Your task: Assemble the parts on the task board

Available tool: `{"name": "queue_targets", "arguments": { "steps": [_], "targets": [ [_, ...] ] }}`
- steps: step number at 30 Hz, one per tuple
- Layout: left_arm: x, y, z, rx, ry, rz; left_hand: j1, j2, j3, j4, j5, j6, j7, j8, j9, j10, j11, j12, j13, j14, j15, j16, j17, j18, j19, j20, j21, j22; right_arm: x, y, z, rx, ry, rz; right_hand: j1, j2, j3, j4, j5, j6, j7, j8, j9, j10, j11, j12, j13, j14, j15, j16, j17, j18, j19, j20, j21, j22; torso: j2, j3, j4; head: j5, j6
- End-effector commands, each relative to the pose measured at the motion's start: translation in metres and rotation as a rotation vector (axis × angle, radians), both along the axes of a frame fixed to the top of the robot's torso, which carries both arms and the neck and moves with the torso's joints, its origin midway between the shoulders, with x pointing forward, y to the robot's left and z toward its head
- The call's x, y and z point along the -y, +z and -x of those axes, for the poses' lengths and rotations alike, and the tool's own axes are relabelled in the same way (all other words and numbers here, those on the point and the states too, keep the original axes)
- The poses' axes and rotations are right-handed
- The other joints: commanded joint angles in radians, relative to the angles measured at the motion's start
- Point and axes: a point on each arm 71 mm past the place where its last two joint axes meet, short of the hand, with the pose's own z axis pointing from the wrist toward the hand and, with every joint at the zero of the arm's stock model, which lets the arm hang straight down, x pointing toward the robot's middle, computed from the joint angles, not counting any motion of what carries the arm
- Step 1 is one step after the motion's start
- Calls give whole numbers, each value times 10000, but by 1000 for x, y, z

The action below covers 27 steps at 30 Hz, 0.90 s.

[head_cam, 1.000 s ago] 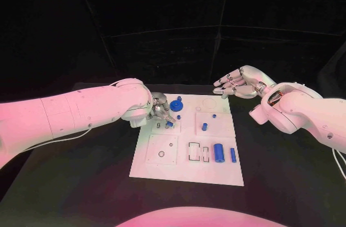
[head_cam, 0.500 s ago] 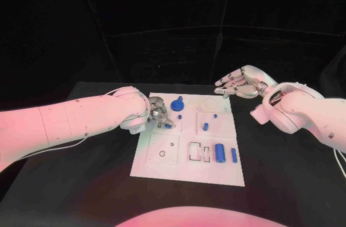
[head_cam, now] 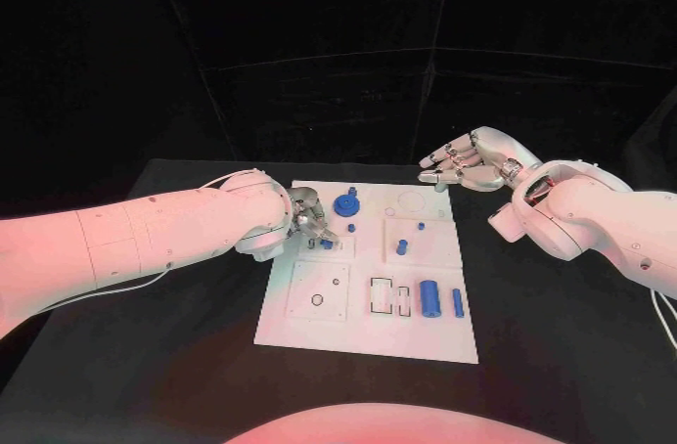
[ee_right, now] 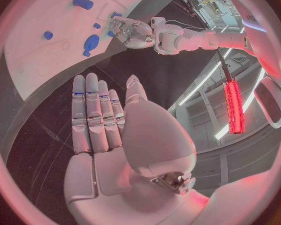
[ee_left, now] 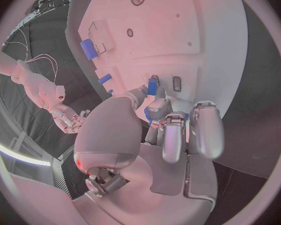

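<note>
Small blue peg (head_cam: 328, 243) sits at the left-hand fixture of the white task board (head_cam: 370, 341) mid black worktop (head_cam: 169, 366), pinched in the left hand (head_cam: 309, 221) fingers (ee_left: 154, 107); looks mid-insertion. Blue cylinders (head_cam: 428, 298) lie loose near the front slots, so I'd judge the assembly partway. Right hand (head_cam: 470, 162) hovers off the far right corner, fingers released and near straight, holding nothing.

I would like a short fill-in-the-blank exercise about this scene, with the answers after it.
1. The left hand pinches a small ____ part over the task board.
2. The right hand holds ____.
3. The task board is ____ in colour.
4. The right hand hovers beyond the board's ____ edge.

Answers: blue; nothing; white; far
</note>
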Motion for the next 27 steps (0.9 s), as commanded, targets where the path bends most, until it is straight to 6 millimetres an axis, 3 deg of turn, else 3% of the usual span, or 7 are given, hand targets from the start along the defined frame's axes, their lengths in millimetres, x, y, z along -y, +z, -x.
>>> {"name": "queue_targets", "arguments": {
  "steps": [1,27],
  "targets": [
    [-1,2,-1,231,58,-81,-17,114,1435,-1352,13,3,-69,59,13,125,-38,61,10,1036,-52,32,2634,-207,108,-5,55,10,-1,2,0,59,15,-46,77,57,-19,-43,70,-64,29,-30,-5,-75,-2,-57,-16,-25,62,-50,-9,34,-11,91,-40,-9,3,0,7,-7,-9],
    [-2,-4,0,-299,-169,-424,-125,60,1538,-1356,9,30,-79,87,44,161,-43,76,24,1036,-53,32,2634,-217,128,-7,86,60,-1,1,-1,-2,6,-11,66,69,-27,-36,74,-69,32,-29,-4,-83,3,-56,-23,-36,67,-58,-11,32,-14,94,-55,-17,3,6,-3,-9,-74]
  ]
}}
